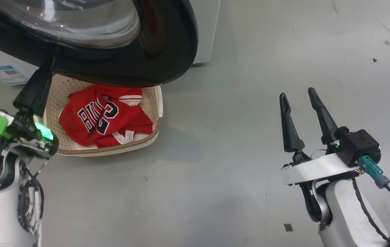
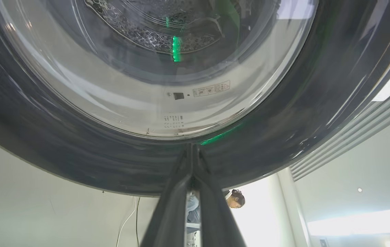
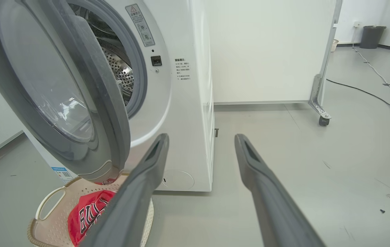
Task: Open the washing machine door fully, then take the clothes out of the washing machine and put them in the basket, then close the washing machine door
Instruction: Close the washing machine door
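Red "BULLS" jersey (image 1: 104, 118) in the basket (image 1: 112, 150) — just beside the left gripper (image 1: 50, 63).
It is pinched closed at the washing machine door (image 1: 167, 51); right gripper (image 1: 297, 96) splayed wide, empty.

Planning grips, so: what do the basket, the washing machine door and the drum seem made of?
The basket: matte cream plastic, judging by moulded perforations; brown woven-look rim. The washing machine door: glossy black ring, probably plastic, showing reflections; window clear, likely glass. The drum: shiny perforated metal, probably steel.
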Tool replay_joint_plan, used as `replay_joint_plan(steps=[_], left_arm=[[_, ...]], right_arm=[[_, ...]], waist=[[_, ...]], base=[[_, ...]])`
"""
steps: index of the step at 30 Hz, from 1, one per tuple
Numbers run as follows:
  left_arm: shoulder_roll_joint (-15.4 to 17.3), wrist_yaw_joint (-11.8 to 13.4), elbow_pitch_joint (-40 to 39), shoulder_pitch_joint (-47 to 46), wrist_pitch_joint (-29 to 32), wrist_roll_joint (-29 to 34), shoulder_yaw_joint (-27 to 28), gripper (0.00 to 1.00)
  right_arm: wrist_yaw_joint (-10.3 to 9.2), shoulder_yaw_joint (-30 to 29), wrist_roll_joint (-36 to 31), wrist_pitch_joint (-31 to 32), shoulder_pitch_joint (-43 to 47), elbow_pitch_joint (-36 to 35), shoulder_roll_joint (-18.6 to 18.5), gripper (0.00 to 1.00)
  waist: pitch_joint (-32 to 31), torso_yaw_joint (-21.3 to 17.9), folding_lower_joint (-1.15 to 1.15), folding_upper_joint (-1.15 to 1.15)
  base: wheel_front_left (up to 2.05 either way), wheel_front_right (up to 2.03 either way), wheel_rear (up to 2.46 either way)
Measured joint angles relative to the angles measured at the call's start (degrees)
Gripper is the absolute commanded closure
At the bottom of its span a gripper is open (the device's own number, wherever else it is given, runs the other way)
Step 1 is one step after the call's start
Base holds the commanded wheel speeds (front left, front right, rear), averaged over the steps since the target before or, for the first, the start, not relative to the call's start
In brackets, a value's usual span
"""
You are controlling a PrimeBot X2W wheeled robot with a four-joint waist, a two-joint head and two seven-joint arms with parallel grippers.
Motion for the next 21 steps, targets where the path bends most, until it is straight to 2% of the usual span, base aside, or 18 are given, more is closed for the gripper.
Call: replay_joint_plan(steps=[9,10,11,13,15,21], left_arm=[[-2.0,0.0,-5.2,10.6,-1.9,-1.2,3.5,1.0],[-2.1,0.0,-5.8,11.7,-1.9,-1.6,3.7,0.97],[-2.3,0.0,-6.4,12.7,-1.9,-1.6,4.1,0.62],[-2.4,0.0,-7.5,14.6,-1.9,-1.6,4.2,0.41],[-2.5,0.0,-8.4,16.6,-1.9,-1.6,4.0,0.0],[-2.6,0.0,-10.3,22.4,-3.1,-1.5,3.5,0.0]], right_arm=[[0.55,-1.0,-0.7,0.0,2.5,1.6,-0.2,0.0],[0.55,-1.1,-0.9,0.0,2.8,1.7,-0.3,0.0],[0.59,-1.2,-0.9,0.0,3.1,1.9,-0.3,0.0],[0.85,-1.4,-1.0,0.0,3.8,2.2,-0.4,0.0],[1.02,-1.7,-1.0,0.0,4.5,2.4,-0.4,0.0],[1.58,-1.8,-1.5,0.0,6.1,3.2,-0.4,0.0]], waist=[[-3.8,2.9,0.0,0.0],[-4.2,3.2,0.0,0.0],[-4.7,3.5,0.0,0.0],[-5.6,4.1,0.0,0.0],[-6.6,4.7,0.0,0.0],[-9.3,6.3,0.0,0.0]], base=[[0.0,0.0,0.0],[0.0,0.0,0.0],[0.0,0.0,0.0],[0.0,0.0,0.0],[0.0,0.0,0.0],[0.0,0.0,0.0]])
